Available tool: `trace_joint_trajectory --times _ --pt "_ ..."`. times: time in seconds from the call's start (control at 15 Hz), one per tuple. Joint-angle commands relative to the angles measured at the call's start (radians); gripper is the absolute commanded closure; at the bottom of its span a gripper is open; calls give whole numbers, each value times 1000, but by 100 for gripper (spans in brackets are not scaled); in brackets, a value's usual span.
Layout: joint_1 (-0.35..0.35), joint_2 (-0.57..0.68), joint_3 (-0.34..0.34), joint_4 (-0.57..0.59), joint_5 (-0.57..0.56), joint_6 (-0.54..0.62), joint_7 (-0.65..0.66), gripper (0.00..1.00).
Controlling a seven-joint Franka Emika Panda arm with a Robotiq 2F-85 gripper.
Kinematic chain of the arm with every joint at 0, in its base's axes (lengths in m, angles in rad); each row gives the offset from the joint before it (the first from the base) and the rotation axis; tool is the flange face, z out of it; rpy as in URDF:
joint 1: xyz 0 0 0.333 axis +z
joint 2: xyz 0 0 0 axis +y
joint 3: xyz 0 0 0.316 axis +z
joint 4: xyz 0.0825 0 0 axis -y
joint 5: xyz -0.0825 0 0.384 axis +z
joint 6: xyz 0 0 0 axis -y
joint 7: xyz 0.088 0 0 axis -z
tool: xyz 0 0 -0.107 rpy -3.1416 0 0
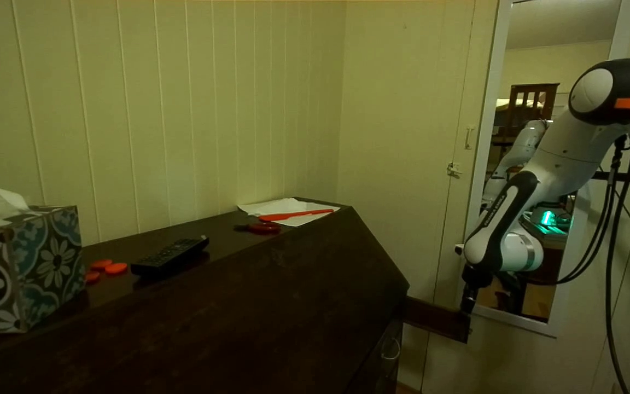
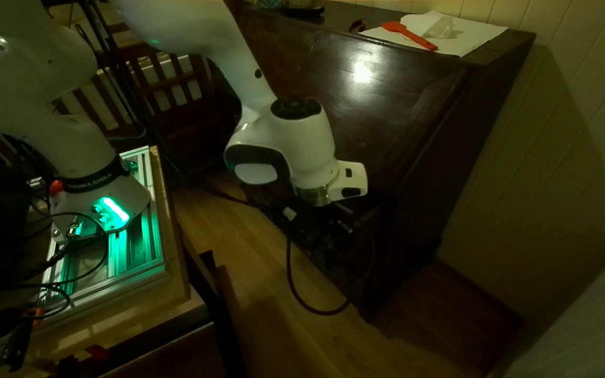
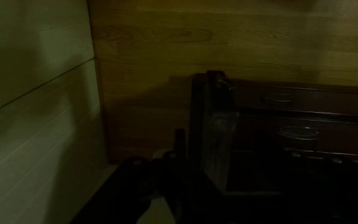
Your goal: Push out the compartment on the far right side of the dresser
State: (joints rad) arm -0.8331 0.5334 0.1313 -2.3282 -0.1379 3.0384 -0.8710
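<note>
Arm (image 1: pixel 558 149), at the right in an exterior view, slopes down leftward; gripper (image 1: pixel 467 307) points down, dark fingers (image 3: pixel 179 140) standing apart in the wrist view

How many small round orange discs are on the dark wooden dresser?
3 in an exterior view: front disc by the patterned tissue box, rear disc nearest the pale panelled wall, right disc nearest the black remote. The box may hide more.
</note>
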Motion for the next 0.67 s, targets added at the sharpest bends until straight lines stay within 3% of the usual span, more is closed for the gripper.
trace_joint_trajectory --times 0.0,0.13,0.27,0.47,0.6 --pt "-59 -2 52 20 1 -40 -54 37" --pt "-91 6 85 25 17 -44 -70 43" --pt "-116 12 109 27 26 -56 -79 59" --pt "-133 22 119 31 26 -63 -78 64" --pt "-145 32 126 35 26 -66 -82 54"
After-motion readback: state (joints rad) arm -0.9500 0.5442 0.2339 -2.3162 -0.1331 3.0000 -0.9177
